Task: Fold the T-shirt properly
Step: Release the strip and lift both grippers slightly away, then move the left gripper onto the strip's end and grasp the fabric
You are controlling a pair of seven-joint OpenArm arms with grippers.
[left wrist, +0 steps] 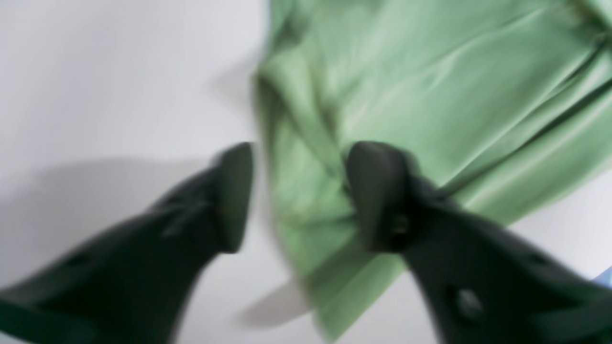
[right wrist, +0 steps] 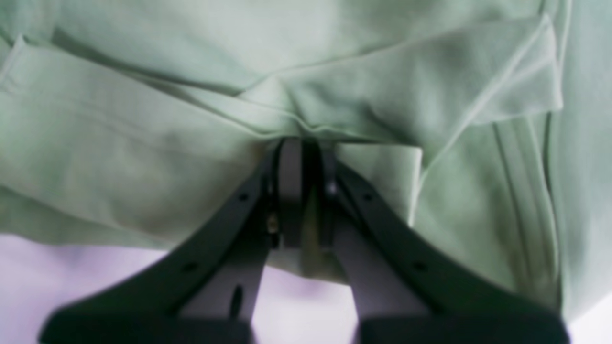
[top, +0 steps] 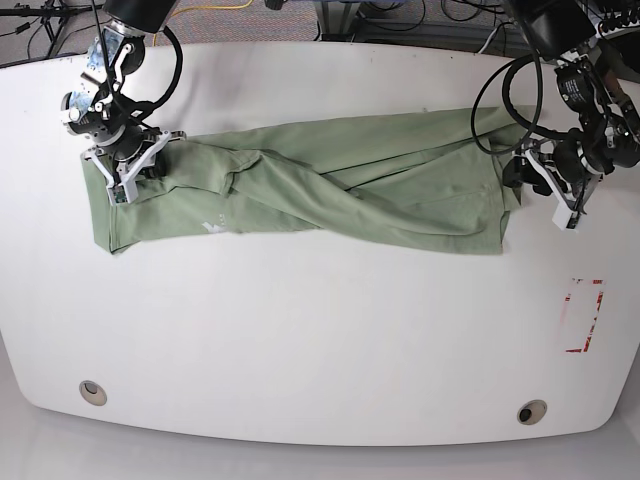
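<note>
White rounded table (top: 320,340); red mark (top: 587,315) near right edge; cables (top: 400,12) behind.

T-shirt (top: 330,190) across table (top: 320,340)

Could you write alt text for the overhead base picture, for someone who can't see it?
A pale sage-green knit T-shirt lies stretched in a long band across a white oval table. A black robot arm's end effector meets each end.

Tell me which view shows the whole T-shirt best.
The base view: the T-shirt lies stretched across the table, both ends visible. The left wrist view shows only one blurred edge between open end effector fingers; the right wrist view shows only folds pinched in the right end effector.
</note>
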